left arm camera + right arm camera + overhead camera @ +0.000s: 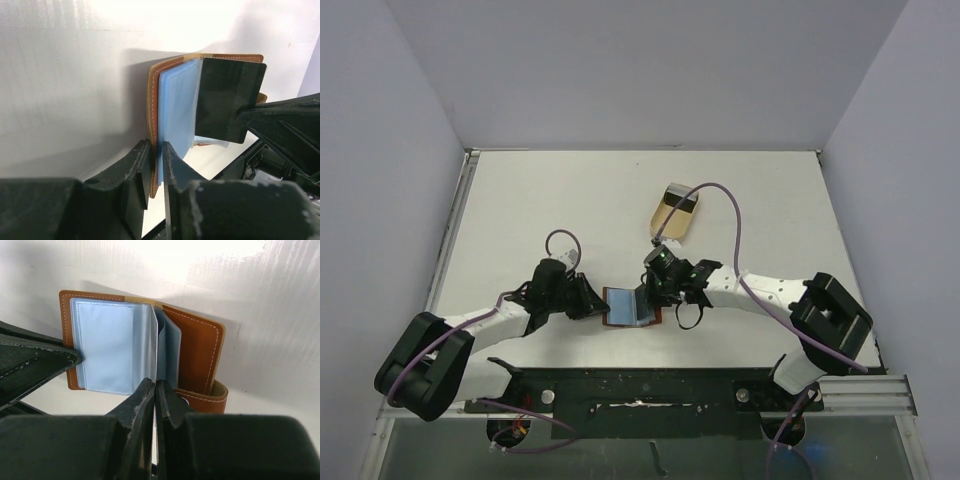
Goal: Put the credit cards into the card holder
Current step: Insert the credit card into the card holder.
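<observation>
Gaping card holder [628, 305]: blue sleeves [107, 347], dark sleeve page between.

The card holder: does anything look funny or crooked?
A dark sleeve page stands up from the open card holder, pinched in the right gripper's jaws. Nothing looks torn or spilled.

Both arms match. Left arm [495, 320] and right arm [765, 290]: white links, bulky black joint housings, black wrists. I see a purple cable [734, 225] looping off each wrist. Left gripper [156, 145]: matte black fingers, edges scuffed grey.
</observation>
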